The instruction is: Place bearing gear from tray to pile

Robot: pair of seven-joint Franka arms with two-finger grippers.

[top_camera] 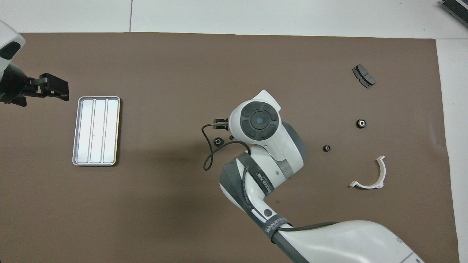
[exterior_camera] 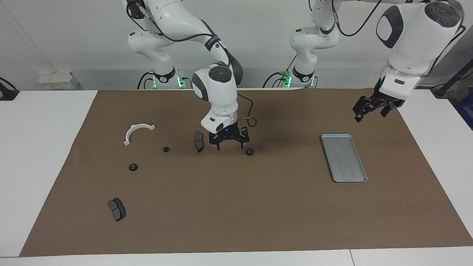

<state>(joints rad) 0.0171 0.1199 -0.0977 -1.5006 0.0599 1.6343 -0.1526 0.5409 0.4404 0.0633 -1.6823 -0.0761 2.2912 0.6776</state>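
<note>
Hovering wide open, empty: right gripper [exterior_camera: 229, 143] at frame centre, beside bearing gear [exterior_camera: 249, 152]; left gripper [exterior_camera: 373, 108] upper right, open too. Risking knocking, rolling it away.

Parts lying spread over the mat [exterior_camera: 236, 207] on the counter [exterior_camera: 44, 147].

The tray [exterior_camera: 344, 158] is sitting toward the left arm's end; a bearing gear [exterior_camera: 249, 152] is lying mid-mat beside a brake pad [exterior_camera: 198, 140]. Toward the right arm's end, a small gear [exterior_camera: 166, 149], a second bearing gear [exterior_camera: 133, 167] and the half-ring bracket [exterior_camera: 136, 132] are lying apart, another brake pad [exterior_camera: 116, 209] farthest from the robots.
</note>
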